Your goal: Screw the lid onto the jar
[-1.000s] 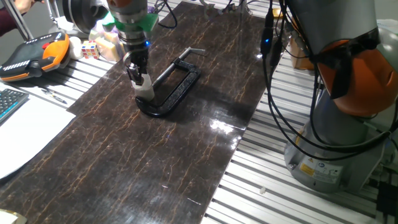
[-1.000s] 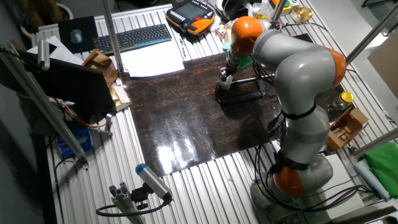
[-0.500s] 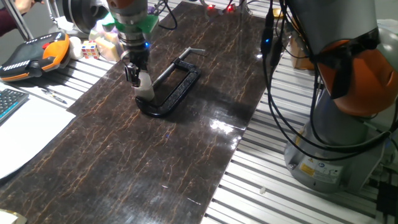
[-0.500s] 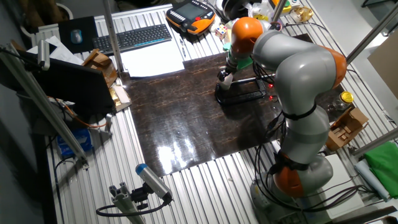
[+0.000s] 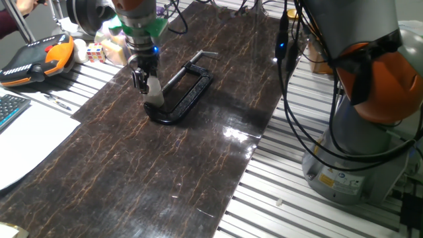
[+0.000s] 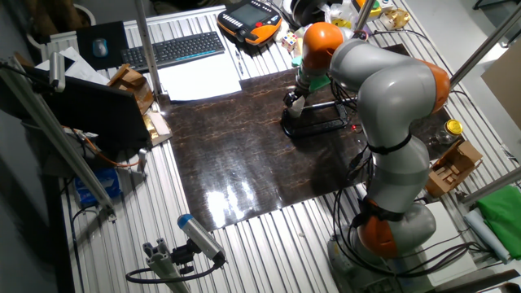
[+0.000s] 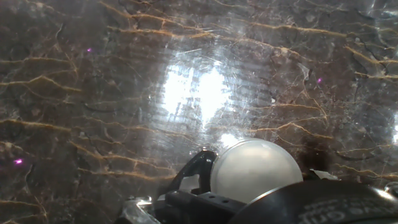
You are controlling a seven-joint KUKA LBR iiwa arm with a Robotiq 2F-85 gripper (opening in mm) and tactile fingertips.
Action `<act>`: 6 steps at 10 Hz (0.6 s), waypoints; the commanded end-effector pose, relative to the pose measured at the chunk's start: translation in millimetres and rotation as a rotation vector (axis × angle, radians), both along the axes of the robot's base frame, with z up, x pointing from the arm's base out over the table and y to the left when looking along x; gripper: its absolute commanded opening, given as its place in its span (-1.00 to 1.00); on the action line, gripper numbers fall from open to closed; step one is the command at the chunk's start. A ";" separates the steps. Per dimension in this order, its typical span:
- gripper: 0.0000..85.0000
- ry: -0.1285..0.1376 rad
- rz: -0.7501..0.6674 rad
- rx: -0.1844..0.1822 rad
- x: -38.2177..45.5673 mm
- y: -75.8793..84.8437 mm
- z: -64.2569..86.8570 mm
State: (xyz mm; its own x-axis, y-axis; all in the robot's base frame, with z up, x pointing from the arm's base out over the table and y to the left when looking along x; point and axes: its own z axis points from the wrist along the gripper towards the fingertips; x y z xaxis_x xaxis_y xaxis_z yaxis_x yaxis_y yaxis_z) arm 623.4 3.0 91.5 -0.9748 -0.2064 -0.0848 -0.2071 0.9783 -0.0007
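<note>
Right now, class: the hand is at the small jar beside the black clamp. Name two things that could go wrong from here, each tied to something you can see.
1. The jar stands against the curved end of the black C-clamp, so the hand may knock the clamp while turning.
2. In the hand view the lid sits at the bottom edge, partly hidden by black parts. Alignment is hard to check, so it may go on crooked and cross-thread.

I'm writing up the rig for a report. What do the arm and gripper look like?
The arm has bulky grey rounded links with orange joint bands. Black cables hang beside it. The wrist carries a green collar with a small blue light, above a small gripper with dark fingers.
</note>
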 end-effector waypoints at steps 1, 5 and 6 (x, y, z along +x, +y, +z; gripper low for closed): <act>1.00 0.000 0.000 0.000 0.0 -0.1 -0.3; 1.00 0.006 0.000 0.003 0.4 -0.1 -1.7; 1.00 0.006 0.000 0.003 0.3 -0.3 -1.6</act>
